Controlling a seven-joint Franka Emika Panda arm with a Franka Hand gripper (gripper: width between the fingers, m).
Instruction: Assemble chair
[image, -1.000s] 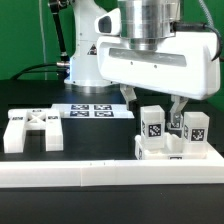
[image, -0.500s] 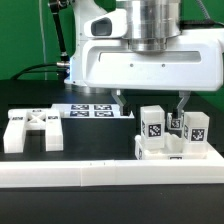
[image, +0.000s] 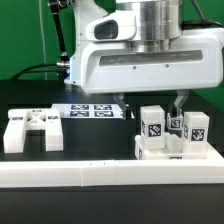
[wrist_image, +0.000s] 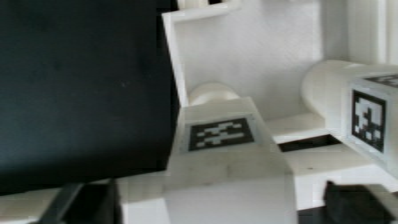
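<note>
Several white chair parts with black-and-white tags stand bunched together (image: 168, 135) at the exterior view's right, behind the front frame. My gripper (image: 150, 102) hangs just above them, open, one finger on each side of one leg of the cluster, holding nothing. In the wrist view a blocky white leg with a tag (wrist_image: 222, 135) stands between my two dark fingers (wrist_image: 71, 205), with a gap on each side; my gripper (wrist_image: 214, 208) is not touching it. A second tagged piece (wrist_image: 365, 105) stands beside it. Another white chair piece (image: 30, 130) lies at the left.
The marker board (image: 95, 111) lies flat behind the parts, near the arm's base. The long white border frame (image: 100, 176) runs along the front. The table top is black (wrist_image: 80, 90).
My hand has turned from a slanted pose to level, and the fingers have stayed above the cluster. The parts have not moved.
</note>
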